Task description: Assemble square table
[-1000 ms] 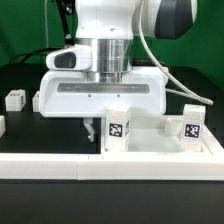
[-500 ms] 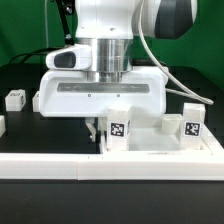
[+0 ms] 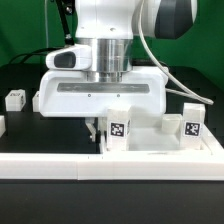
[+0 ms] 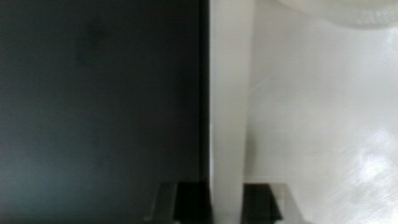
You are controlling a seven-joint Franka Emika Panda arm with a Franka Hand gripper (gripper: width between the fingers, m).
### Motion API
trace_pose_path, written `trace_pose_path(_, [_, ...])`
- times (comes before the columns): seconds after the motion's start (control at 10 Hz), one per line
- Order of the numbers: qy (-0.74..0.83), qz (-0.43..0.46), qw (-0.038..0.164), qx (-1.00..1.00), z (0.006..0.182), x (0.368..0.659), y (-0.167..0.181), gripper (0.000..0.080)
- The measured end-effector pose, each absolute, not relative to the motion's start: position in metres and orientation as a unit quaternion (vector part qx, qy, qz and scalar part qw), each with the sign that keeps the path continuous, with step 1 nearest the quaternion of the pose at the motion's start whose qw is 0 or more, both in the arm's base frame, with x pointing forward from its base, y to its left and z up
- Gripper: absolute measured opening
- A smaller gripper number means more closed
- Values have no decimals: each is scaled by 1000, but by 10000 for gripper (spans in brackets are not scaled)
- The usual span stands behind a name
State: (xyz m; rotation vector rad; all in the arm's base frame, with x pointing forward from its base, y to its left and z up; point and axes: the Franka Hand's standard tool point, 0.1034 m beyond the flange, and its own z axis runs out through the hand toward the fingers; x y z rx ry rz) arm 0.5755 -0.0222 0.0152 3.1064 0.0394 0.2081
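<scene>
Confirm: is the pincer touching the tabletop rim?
Yes. The wrist view shows the pincer closed on the tabletop rim. The exterior view doesn't resolve it.

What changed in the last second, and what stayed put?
The tagged leg beside the end effector shifted slightly toward the exterior view's right within the first half second. The tabletop rim was taken hold of, and nothing was let go. The loose leg at the exterior view's left stayed put.
</scene>
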Motion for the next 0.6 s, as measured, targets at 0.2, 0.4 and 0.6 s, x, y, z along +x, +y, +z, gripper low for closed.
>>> trace_pose_path(0.2, [-42, 76, 19, 996, 16, 559, -37, 60])
trace_pose_path(0.4, [-69, 44, 0, 997, 15, 552, -45, 60])
trace_pose_path(0.6, [-76, -2, -27, 997, 17, 555, -34, 60])
